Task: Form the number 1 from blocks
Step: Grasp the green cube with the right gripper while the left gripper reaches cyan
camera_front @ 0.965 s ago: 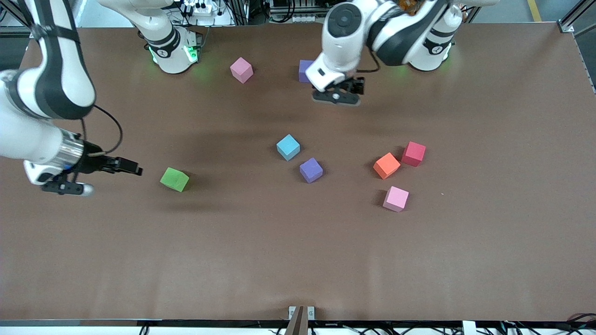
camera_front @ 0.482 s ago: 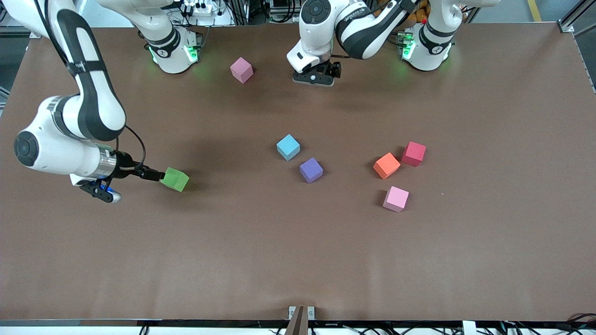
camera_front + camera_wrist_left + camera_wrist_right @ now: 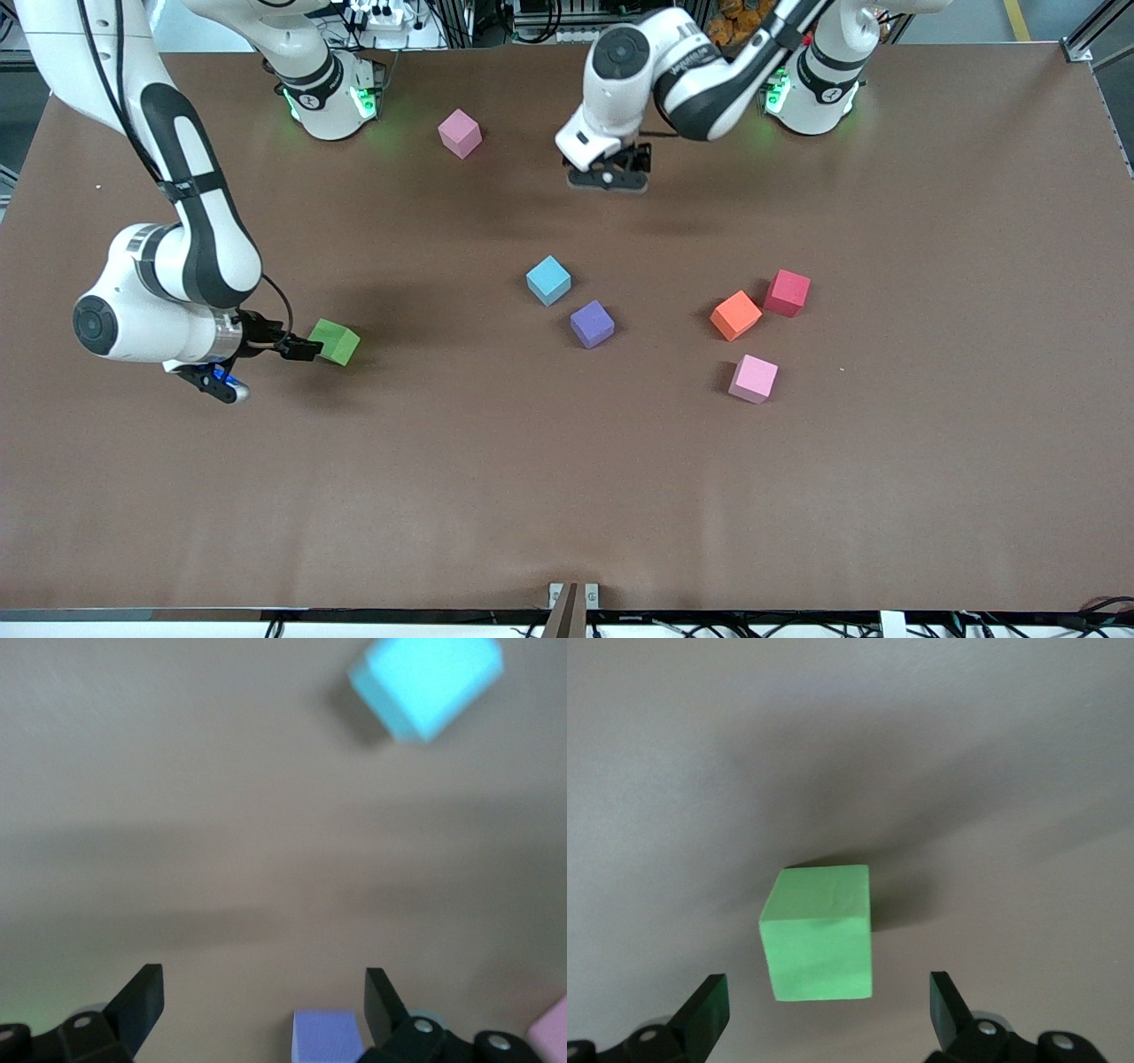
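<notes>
A pick-up is judged to be in hand. Toward the right arm's end of the table, the green block [image 3: 819, 930] is framed by the spread right gripper [image 3: 824, 1014], not yet pinched; lowering and closing are called for. Nearer the bases, a purple block [image 3: 326, 1036] is approached by the spread left gripper [image 3: 264, 1005].

left gripper [image 3: 609, 173] open, right gripper [image 3: 297, 347] (low) open
</notes>
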You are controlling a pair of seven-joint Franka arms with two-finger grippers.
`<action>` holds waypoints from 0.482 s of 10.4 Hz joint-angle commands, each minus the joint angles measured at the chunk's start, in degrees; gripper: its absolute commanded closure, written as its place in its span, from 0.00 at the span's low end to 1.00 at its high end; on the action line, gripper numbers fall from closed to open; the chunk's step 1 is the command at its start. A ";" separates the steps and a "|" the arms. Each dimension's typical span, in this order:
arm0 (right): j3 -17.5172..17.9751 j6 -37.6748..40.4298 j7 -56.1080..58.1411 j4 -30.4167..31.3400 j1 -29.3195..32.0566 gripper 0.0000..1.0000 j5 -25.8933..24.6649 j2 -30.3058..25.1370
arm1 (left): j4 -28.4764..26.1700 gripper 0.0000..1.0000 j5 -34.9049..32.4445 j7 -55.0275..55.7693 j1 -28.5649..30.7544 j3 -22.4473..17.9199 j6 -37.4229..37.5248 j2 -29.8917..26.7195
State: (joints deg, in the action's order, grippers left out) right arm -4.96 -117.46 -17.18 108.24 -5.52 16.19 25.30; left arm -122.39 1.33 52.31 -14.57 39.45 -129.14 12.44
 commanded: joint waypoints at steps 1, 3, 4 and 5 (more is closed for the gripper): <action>-0.83 0.13 -1.54 -1.63 -1.16 0.00 1.12 2.29 | 10.28 0.00 -1.06 4.43 -5.53 -9.96 0.20 8.18; -0.92 -0.23 -1.46 -1.54 -1.16 0.00 1.04 3.34 | 18.90 0.00 -1.41 13.13 -9.48 -14.20 0.20 15.13; -0.92 -0.14 -1.45 -1.54 -1.25 0.00 1.04 3.43 | 22.07 0.00 -1.33 16.04 -13.16 -17.79 0.29 17.51; -0.92 -0.23 -1.54 -1.62 -1.33 0.00 1.04 3.96 | 24.28 0.00 -1.15 19.63 -16.42 -20.43 0.29 19.36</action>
State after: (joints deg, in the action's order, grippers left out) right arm -5.39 -117.86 -18.01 107.75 -6.30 16.24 28.24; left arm -103.93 1.26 66.02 -25.65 22.75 -129.34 27.37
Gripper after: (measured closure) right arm 0.000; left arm 0.000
